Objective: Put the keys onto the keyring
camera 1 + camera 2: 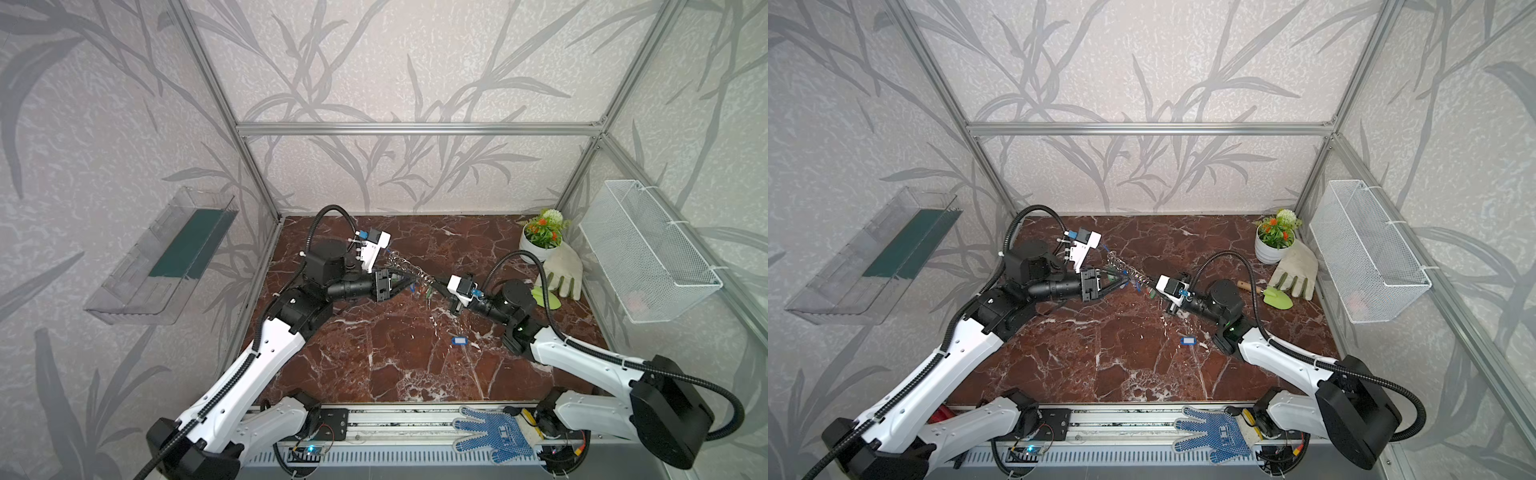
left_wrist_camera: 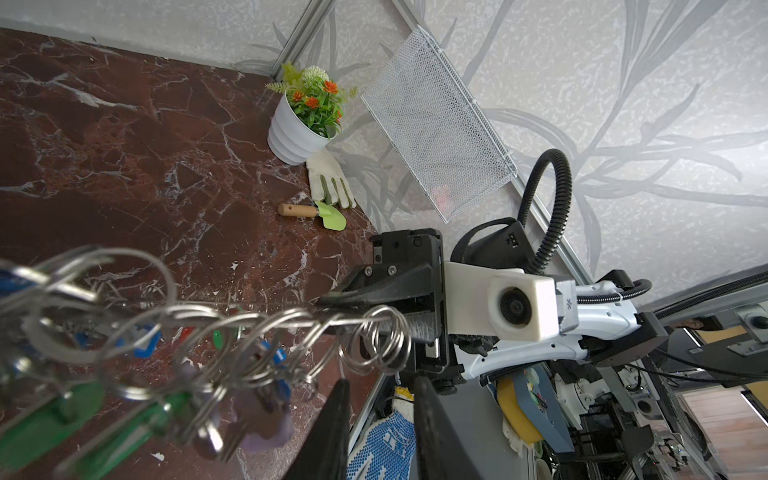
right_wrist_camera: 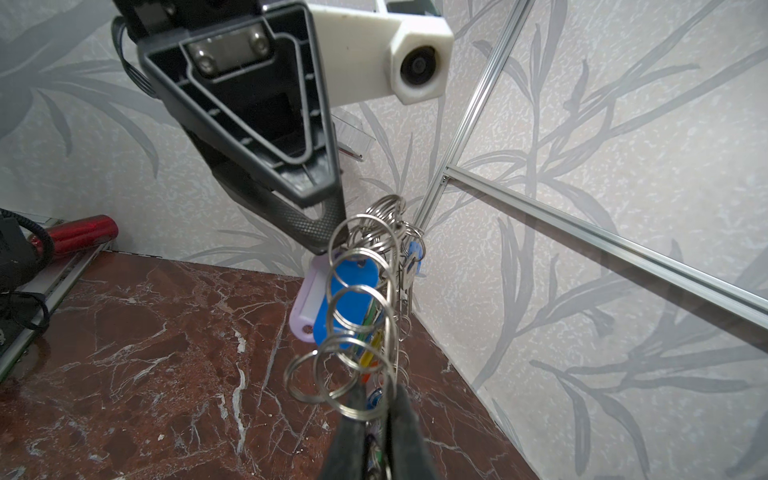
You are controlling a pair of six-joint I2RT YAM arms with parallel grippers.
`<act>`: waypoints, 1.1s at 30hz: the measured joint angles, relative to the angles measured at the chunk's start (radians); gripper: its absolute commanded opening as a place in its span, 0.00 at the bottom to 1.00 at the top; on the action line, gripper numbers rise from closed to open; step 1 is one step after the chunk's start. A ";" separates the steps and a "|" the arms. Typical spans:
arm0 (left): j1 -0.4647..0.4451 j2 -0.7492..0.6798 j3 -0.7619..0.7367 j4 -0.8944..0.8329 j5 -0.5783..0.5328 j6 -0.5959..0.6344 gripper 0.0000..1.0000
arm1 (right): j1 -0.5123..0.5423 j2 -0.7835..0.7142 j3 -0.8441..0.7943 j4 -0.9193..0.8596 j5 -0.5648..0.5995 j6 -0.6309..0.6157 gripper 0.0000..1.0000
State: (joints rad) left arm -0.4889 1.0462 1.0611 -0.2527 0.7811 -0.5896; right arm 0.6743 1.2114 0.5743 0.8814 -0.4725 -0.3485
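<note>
Keyring (image 1: 411, 272) (image 1: 1133, 271): flat grey disc, edge-on, tilted, raised off bench, centre of both top views. Wire split rings (image 3: 359, 316) bunched along rim. Keys (image 3: 353, 291) hanging beneath, tags blue, lilac, green, yellow, red. One blue-tagged key (image 1: 459, 340) (image 1: 1187, 340) flat on bench, lower right of centre.

The white-and-black left arm (image 1: 266, 345) and right arm (image 1: 582, 357) reach inward, tips nearly meeting. The black left gripper (image 1: 409, 282) holds its fingers (image 2: 338, 415) slightly apart. The black right gripper (image 1: 435, 286) is pinched on the flat grey metal keyring (image 3: 392, 316).
</note>
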 measured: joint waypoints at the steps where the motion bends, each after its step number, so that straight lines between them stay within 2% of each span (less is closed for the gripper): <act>1: 0.000 0.003 0.000 0.000 -0.006 -0.006 0.28 | 0.000 0.000 0.000 0.000 0.000 0.002 0.00; 5: 0.000 0.016 0.000 0.020 -0.029 -0.041 0.28 | 0.000 0.000 0.000 -0.005 -0.001 0.008 0.00; 10: 0.000 0.033 -0.004 0.091 -0.034 -0.107 0.21 | 0.000 0.000 0.000 -0.007 0.000 0.012 0.00; 18: -0.001 0.055 -0.012 0.131 -0.026 -0.159 0.18 | -0.001 0.000 0.000 -0.012 0.005 0.017 0.00; 24: -0.002 0.060 -0.013 0.133 -0.031 -0.171 0.19 | -0.001 0.004 0.000 -0.012 0.008 0.022 0.00; 29: -0.003 0.064 -0.019 0.134 -0.045 -0.185 0.29 | -0.002 0.012 0.000 -0.014 0.009 0.026 0.00; 33: -0.006 0.068 -0.021 0.134 -0.056 -0.199 0.25 | -0.002 0.013 0.000 -0.020 0.011 0.030 0.00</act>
State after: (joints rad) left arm -0.4950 1.1145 1.0397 -0.1184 0.7254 -0.7883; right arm 0.6724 1.2243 0.5743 0.8616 -0.4614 -0.3183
